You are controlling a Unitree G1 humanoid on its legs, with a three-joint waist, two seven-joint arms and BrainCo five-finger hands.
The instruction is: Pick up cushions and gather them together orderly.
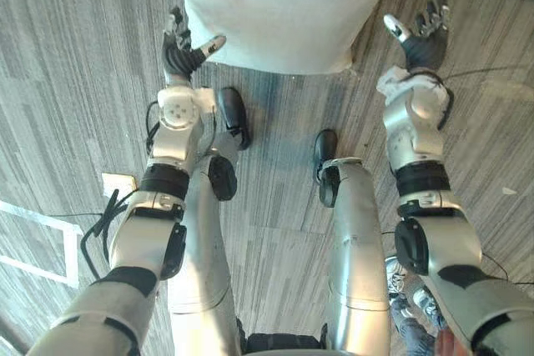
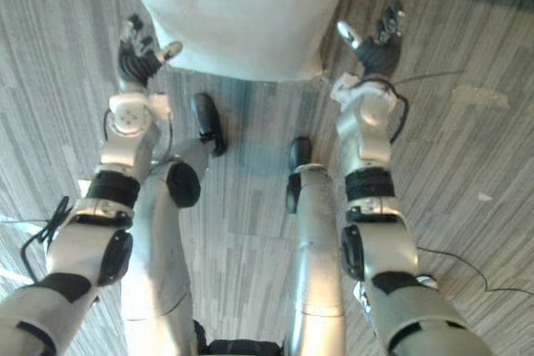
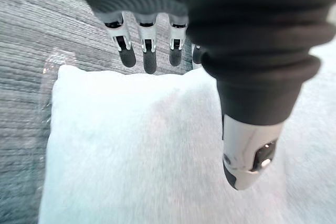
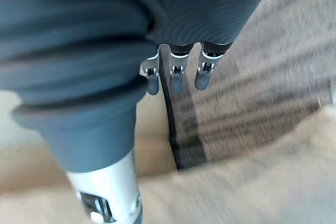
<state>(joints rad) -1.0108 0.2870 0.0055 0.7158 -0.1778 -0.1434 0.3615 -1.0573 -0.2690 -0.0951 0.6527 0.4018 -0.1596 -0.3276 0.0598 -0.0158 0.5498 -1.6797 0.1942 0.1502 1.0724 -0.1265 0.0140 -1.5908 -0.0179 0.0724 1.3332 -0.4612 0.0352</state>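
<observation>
Cushion [image 1: 284,6] on carpet [image 1: 75,81] between my hands, not held. Left hand [image 1: 185,46] at its edge, fingers straight and spread; right hand [image 1: 420,35] beside other corner, spread too. Reach step, I judge. Next: press both sides, lift.

Before you, grey streaked carpet [image 1: 67,56] covers the floor, with white tape lines [image 1: 71,256] marking it on the left.

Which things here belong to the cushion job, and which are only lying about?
For the job: white cushion, left hand, right hand, both open beside it.
Lying about: small beige card, white tape lines, a person's shoes.
</observation>
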